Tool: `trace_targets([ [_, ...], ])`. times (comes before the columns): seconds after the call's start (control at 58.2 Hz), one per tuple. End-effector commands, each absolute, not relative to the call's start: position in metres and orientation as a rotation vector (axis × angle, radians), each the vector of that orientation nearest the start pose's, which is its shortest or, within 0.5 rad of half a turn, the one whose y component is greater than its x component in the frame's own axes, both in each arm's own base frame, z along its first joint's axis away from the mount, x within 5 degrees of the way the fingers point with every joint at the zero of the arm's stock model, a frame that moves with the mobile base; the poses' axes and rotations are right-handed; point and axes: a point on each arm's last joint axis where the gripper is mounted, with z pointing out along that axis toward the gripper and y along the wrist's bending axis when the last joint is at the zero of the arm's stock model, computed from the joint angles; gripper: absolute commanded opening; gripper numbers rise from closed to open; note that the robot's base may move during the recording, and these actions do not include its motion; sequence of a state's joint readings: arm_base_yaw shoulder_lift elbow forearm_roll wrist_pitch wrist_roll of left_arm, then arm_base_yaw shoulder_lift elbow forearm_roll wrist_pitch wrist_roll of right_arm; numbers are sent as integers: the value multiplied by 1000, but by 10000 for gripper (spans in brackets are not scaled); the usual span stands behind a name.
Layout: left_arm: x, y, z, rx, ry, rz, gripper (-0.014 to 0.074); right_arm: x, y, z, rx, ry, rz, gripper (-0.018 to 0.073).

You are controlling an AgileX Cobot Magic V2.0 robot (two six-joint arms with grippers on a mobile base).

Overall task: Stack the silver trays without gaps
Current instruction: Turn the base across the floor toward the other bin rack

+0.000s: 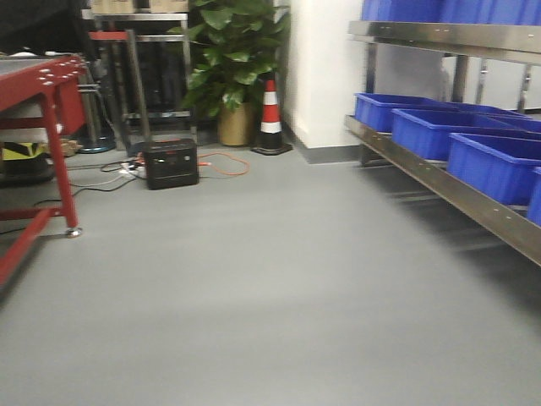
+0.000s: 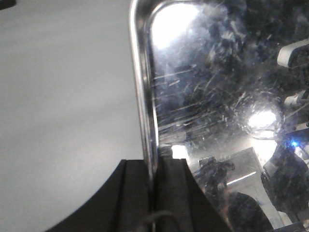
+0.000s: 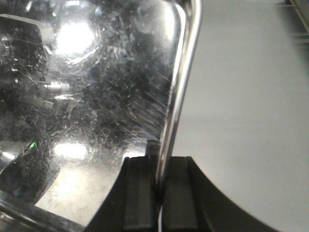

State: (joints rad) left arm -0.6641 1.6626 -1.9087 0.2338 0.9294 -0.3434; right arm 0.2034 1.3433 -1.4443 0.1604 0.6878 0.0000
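Observation:
A scratched, shiny silver tray [image 2: 217, 111] fills the right of the left wrist view. My left gripper [image 2: 153, 162] is shut on its left rim, one black finger on each side. The right wrist view shows the same kind of silver tray [image 3: 96, 87] on the left, and my right gripper [image 3: 161, 162] is shut on its right rim. Grey floor lies beyond the tray in both wrist views, so it is held in the air. Neither the tray nor the grippers show in the front view.
A steel shelf rail [image 1: 439, 173] on the right carries several blue bins [image 1: 439, 131]. A red frame table [image 1: 42, 93] stands at the left. A black box [image 1: 171, 163] with cables, a traffic cone [image 1: 270, 118] and a potted plant [image 1: 232, 68] stand at the back.

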Motion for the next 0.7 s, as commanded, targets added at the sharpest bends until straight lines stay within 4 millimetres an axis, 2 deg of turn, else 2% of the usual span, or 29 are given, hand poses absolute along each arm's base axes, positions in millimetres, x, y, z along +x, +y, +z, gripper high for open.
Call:
trace_targets([
  [0.0,296,-218,466,389,2052,-386,-19,284,70,445,-160,1995,321,-79],
  [0.688,296,-218,466,389,2052,-386,-19,284,70,445,-160,1995,321,-79],
])
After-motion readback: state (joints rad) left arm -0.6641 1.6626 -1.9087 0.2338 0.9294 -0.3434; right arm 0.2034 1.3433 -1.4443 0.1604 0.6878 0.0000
